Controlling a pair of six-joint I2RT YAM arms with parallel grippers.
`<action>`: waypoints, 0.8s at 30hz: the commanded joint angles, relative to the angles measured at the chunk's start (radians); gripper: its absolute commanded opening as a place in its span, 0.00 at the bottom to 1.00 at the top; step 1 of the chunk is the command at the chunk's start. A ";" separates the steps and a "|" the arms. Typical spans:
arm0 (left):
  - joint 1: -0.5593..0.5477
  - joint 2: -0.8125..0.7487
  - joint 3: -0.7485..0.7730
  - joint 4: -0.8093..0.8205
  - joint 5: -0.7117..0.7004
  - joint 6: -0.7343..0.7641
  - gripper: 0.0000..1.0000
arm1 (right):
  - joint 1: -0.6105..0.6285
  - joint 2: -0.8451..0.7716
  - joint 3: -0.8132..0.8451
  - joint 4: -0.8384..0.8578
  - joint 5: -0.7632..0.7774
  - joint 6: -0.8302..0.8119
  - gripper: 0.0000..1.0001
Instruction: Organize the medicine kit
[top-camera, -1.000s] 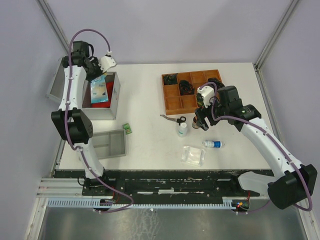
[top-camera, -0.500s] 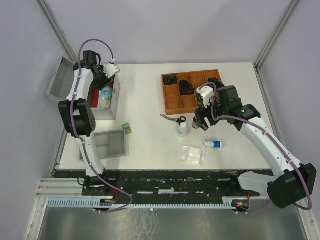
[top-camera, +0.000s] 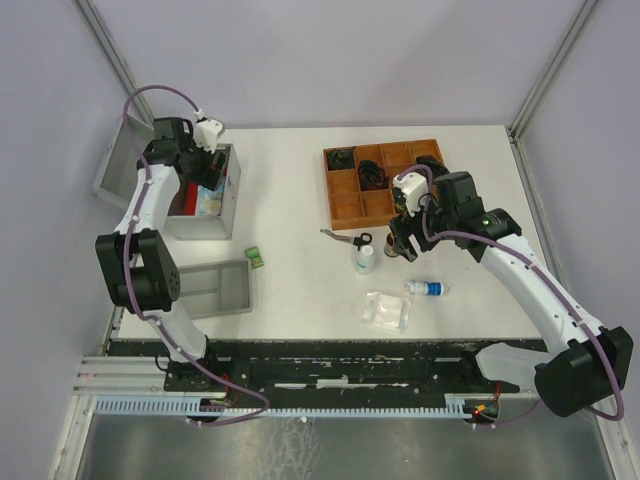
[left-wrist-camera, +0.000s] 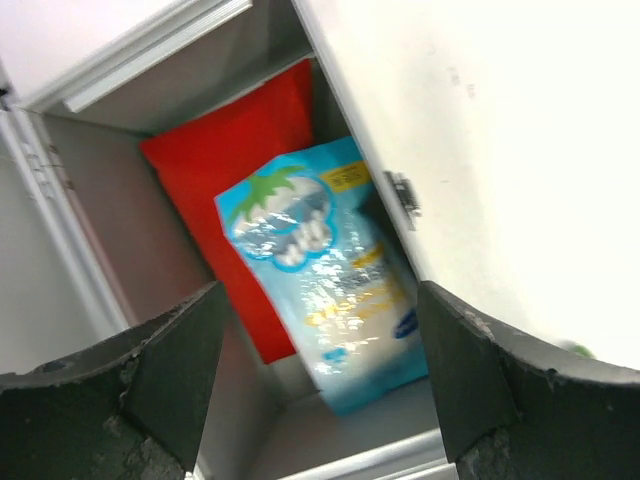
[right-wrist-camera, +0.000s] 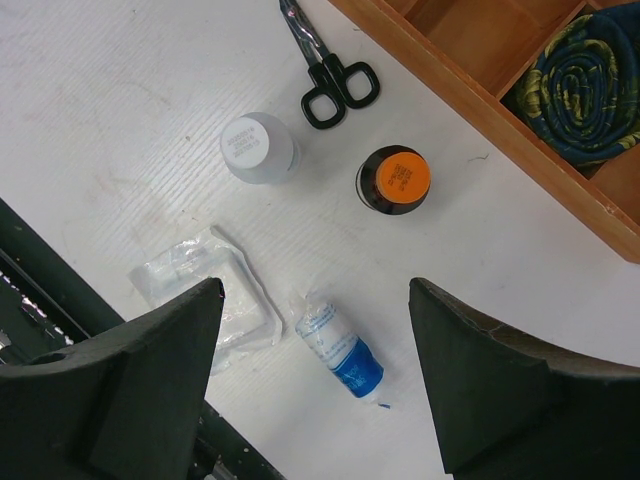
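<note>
Hovering over the open kit (top-camera: 205, 226), the left gripper (left-wrist-camera: 318, 292) is spread empty; the right gripper (right-wrist-camera: 315, 287) is spread empty over the table (right-wrist-camera: 100, 100).

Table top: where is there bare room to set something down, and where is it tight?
Widest bare stretch: between the metal case and the wooden tray. Another: between the grey tray and the clear packet. Tight: scissors, white-capped bottle, blue-tipped bottle and packet cluster in front of the wooden tray, around the right tool.
</note>
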 joint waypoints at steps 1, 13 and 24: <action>-0.002 -0.086 -0.093 0.122 0.146 -0.259 0.83 | -0.003 -0.005 0.003 0.014 -0.017 -0.006 0.84; -0.035 -0.021 -0.195 0.203 0.160 -0.321 0.74 | -0.003 -0.011 0.003 0.010 -0.024 -0.005 0.84; -0.224 -0.085 -0.323 0.186 0.180 -0.220 0.47 | -0.003 -0.015 0.003 0.009 -0.024 -0.006 0.84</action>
